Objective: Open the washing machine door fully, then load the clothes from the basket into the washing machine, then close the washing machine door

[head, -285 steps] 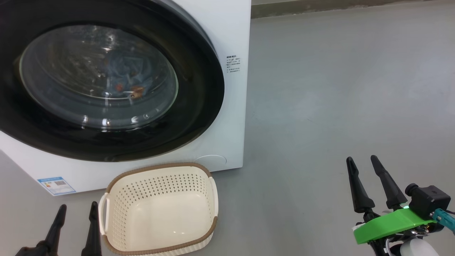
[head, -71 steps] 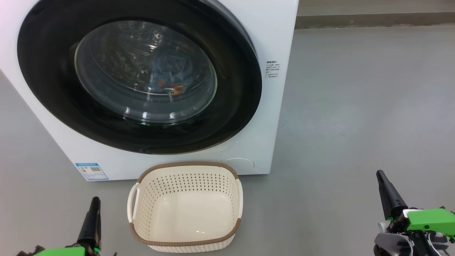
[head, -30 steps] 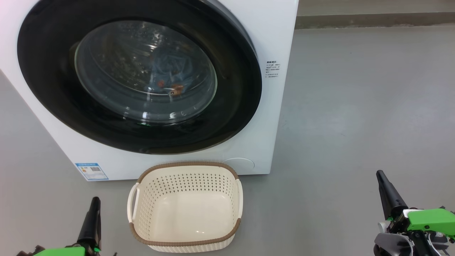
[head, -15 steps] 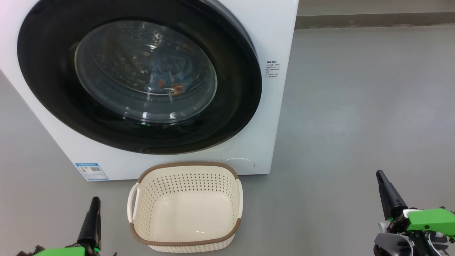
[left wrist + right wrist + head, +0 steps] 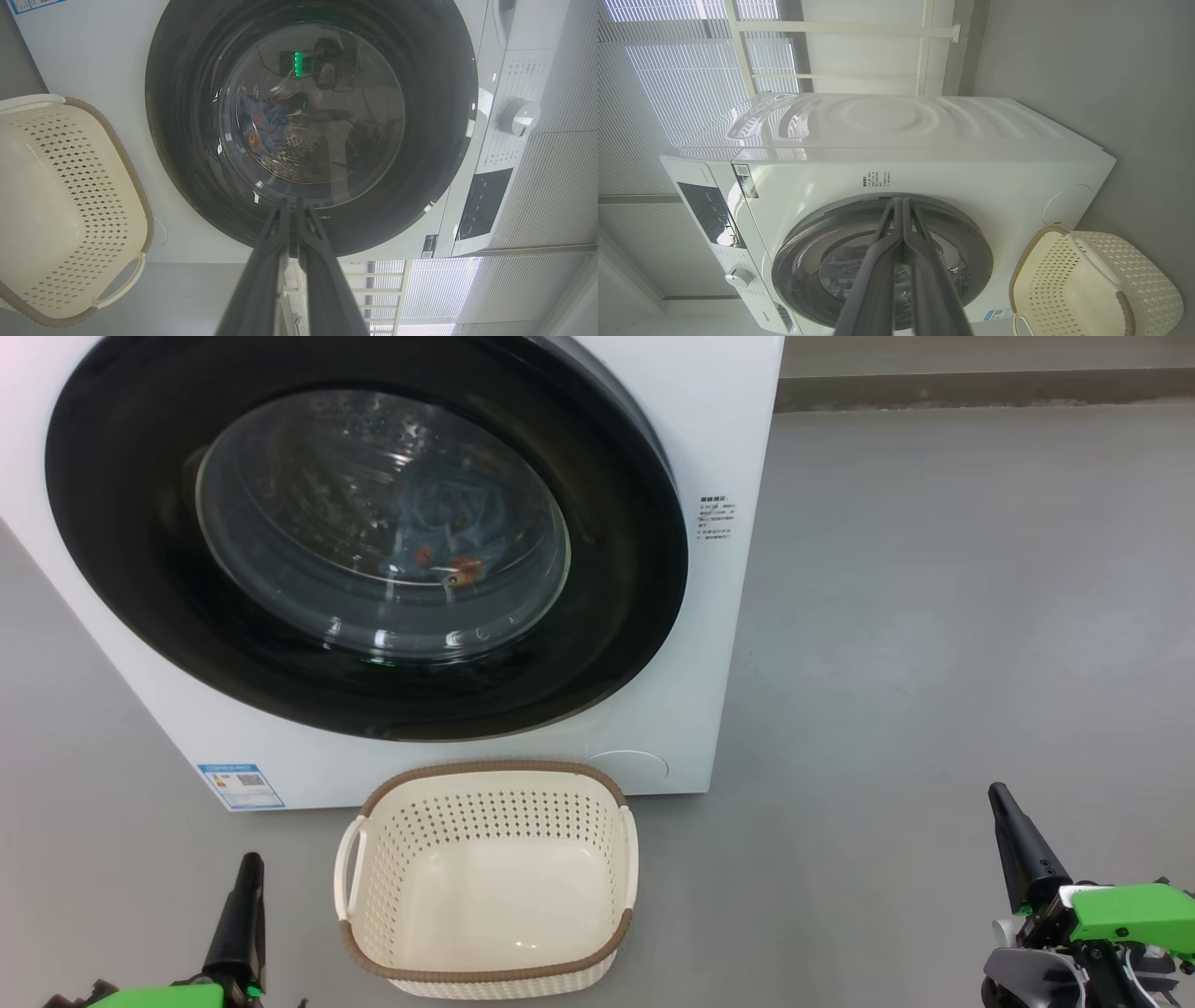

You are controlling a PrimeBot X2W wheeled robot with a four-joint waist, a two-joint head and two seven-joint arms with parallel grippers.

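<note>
Well, at the near left the left gripper (image 5: 249, 863) points up over the grey floor (image 5: 934, 616). Its two dark fingers are pressed together and hold nothing. Farther off stands the big white washing machine (image 5: 728, 448), with a small blue label (image 5: 241, 786) low on its front. The washing machine door (image 5: 644, 569) looks shut flat against the front. Through its round glass window (image 5: 280, 579) you can see the clothes (image 5: 448, 513), a blue bundle with little orange bits, lying inside the drum. Nearer than the door, on the floor and close up to the machine, sits the basket (image 5: 495, 769). It has nothing in it. At the near right the right gripper (image 5: 997, 791) points up too. Its fingers are pressed together and hold nothing, and it is well away from the basket.

So the job looks about done: the clothes are in and the door is closed. What could go wrong now? The door may look shut but not be clicked in. You cannot tell that from here, and a door that is not clicked could swing out. A bit of cloth could be caught at the door's edge, but the black rim hides that spot. Also, the basket sits close in front of the robot. If the robot rolls forward or swings an arm low, it could knock the basket into the machine.
</note>
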